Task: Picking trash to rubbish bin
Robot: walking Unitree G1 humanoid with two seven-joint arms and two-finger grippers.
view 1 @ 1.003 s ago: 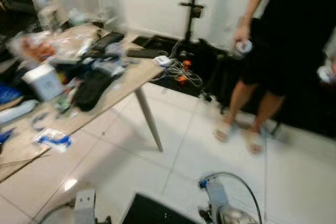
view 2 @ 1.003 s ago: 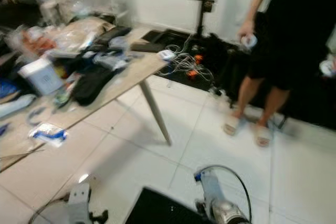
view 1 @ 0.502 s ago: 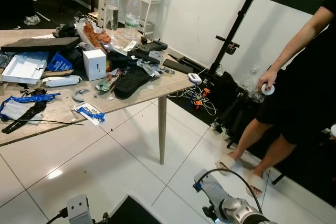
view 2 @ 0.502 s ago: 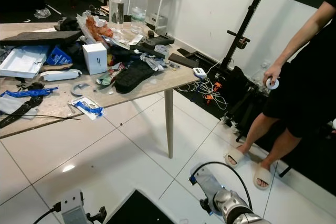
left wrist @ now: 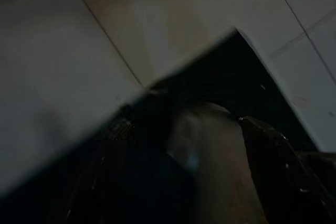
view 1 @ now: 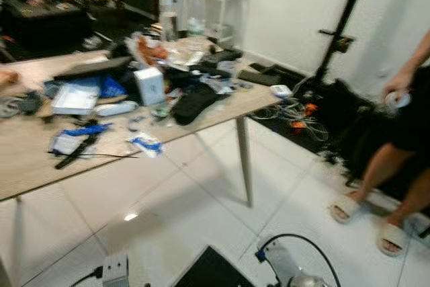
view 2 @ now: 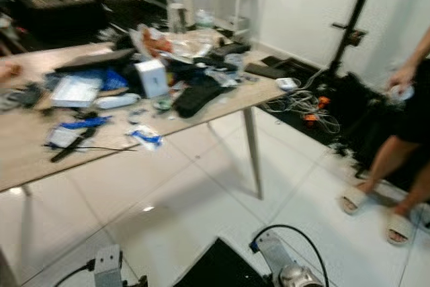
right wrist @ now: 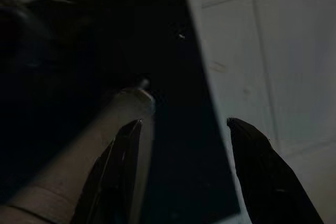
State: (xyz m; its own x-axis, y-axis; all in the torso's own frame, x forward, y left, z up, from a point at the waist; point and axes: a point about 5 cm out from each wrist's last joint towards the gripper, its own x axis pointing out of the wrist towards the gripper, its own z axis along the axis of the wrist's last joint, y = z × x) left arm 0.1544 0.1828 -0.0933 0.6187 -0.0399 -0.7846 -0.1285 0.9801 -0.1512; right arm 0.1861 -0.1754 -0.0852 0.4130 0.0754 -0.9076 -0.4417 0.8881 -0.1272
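Right gripper (right wrist: 181, 174): fingers spread wide, empty, hanging low over tile, idle in transit. Left gripper (left wrist: 184, 177): spread cannot be told. Trash: blue-and-white wrapper (view 1: 146, 144) on cluttered table (view 1: 27, 159), well ahead of both grippers. Person (view 1: 403, 139) standing far right.

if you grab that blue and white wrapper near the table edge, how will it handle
The blue and white wrapper looks thin and crumpled, so probably light and floppy. It lies flat near the table edge, so a push would likely slide it off. Its plastic may be slippery; blur hides detail.
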